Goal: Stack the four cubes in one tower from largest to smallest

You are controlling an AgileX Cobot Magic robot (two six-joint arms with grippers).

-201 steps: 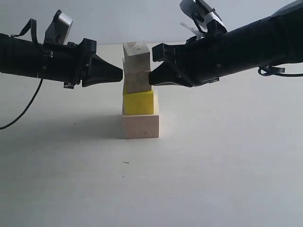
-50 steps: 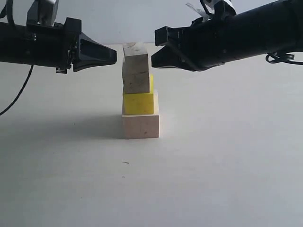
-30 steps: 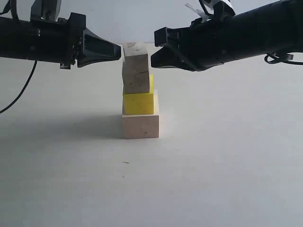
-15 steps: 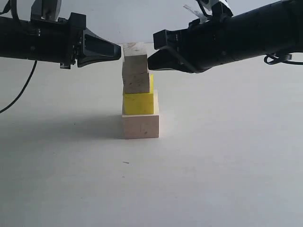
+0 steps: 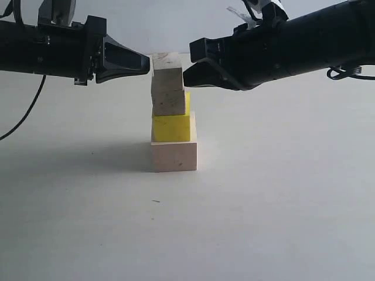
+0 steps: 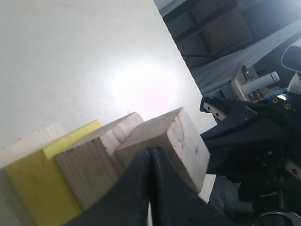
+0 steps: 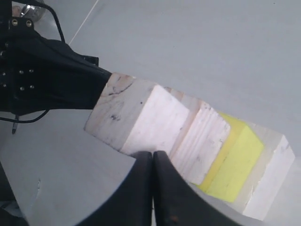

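Exterior view: the tower [image 5: 171, 111] stands near the middle of the white table [image 5: 263, 205]. The largest cube [image 5: 174, 156] is the base, then the yellow cube [image 5: 171, 127], the third cube [image 5: 170, 101] and the top cube [image 5: 167, 72]. The upper two sit slightly toward 9 o'clock of the yellow one. A white tag [image 5: 256, 13] on my right arm is too small to read. There is open table all round the base. My left gripper [image 5: 146, 61], jaws closed on nothing, points at the top cube from 9 o'clock, tip just beside its face. My right gripper [image 5: 186, 76], also closed and empty, comes in from 3 o'clock at the side of the top cube. I cannot tell whether either tip touches.

Left wrist view: the closed left gripper [image 6: 150, 153] lies just at the top cube's [image 6: 174, 141] edge, with the right gripper [image 6: 235, 136] beyond it.

Right wrist view: the closed right gripper [image 7: 153, 155] sits by the lower edge of the top cube [image 7: 136, 120], the left gripper [image 7: 56, 80] against its far side.
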